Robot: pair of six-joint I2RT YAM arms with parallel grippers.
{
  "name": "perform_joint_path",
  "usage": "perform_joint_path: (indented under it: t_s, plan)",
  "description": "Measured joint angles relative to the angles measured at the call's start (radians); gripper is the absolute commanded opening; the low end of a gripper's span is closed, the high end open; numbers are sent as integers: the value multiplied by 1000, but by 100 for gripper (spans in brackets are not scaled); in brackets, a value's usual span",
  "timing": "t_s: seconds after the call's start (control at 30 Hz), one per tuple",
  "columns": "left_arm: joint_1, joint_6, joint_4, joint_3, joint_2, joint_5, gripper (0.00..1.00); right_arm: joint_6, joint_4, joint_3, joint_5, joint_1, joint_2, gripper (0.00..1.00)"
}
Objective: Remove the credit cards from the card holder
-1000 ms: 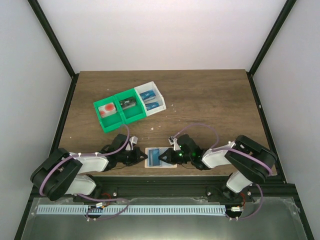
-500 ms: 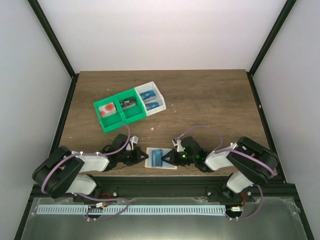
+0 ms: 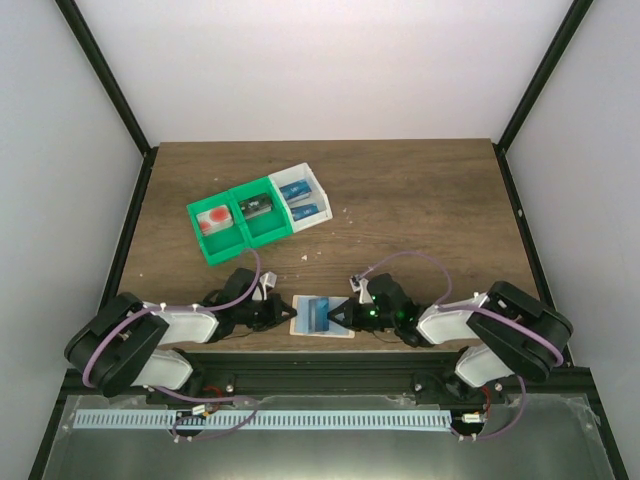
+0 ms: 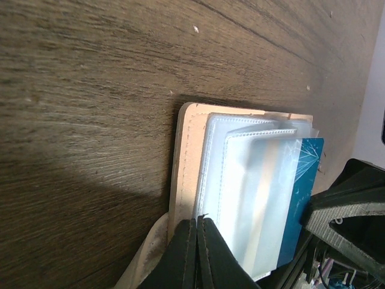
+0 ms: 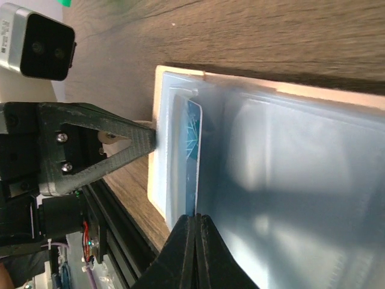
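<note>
The card holder (image 3: 303, 318) lies open near the table's front edge, tan edging (image 4: 183, 162) round clear pockets (image 5: 289, 180). A blue credit card (image 3: 318, 312) sticks partly out of a pocket; it shows in the left wrist view (image 4: 304, 174) and the right wrist view (image 5: 192, 156). My left gripper (image 3: 285, 312) is shut, its tips (image 4: 197, 226) resting on the holder's left edge. My right gripper (image 3: 336, 316) is shut (image 5: 196, 220) on the near edge of the card, beside a lifted clear flap.
Two green bins (image 3: 207, 247) and a white bin (image 3: 318, 187) stand at the back left; the white one holds blue cards (image 3: 295, 188), the green ones a red-orange item (image 3: 214, 220) and a dark item (image 3: 257, 207). The table's front rail (image 3: 320, 375) is just in front of the holder.
My right arm has drawn back to the right, and the blue card has shifted slightly right with it. The left arm has not moved.
</note>
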Motion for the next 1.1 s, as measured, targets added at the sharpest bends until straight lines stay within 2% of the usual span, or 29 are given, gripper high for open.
perform_joint_path:
  t_s: [0.17, 0.4, 0.6, 0.83, 1.1]
  plan:
    - [0, -7, -1, 0, -5, -1, 4, -22, -20, -19, 19, -12, -19, 0]
    - [-6, -29, -66, 6, -61, -27, 17, -42, -38, -27, 25, -18, -52, 1]
    - [-6, -32, -220, 41, -155, -59, 16, -45, -43, -27, 25, -18, -54, 1]
    - [-40, -37, -251, 101, -150, -63, 20, -45, -44, -23, 24, -18, -34, 0]
    - [-133, -60, -160, 108, -11, -49, 7, -45, -43, -22, 24, -18, -29, 0]
